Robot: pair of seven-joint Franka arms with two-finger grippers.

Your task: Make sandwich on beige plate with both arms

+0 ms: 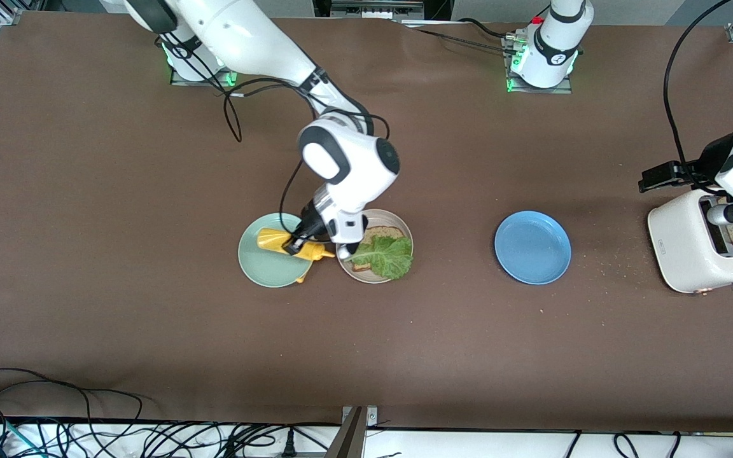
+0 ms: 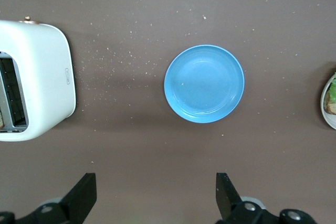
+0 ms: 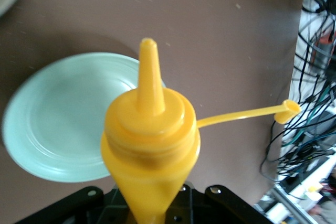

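Beige plate [image 1: 404,230] beside right tool [image 1: 296,243] clamping tilted mustard bottle [image 1: 290,244]

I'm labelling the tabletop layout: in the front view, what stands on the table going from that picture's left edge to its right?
Mint green plate → beige plate carrying bread and lettuce → blue plate → white toaster.

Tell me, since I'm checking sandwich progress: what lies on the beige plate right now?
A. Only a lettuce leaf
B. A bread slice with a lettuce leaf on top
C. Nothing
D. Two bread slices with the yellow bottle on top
B: in the front view the beige plate holds one bread slice with the lettuce leaf lying on it, and no second slice covers the leaf yet.
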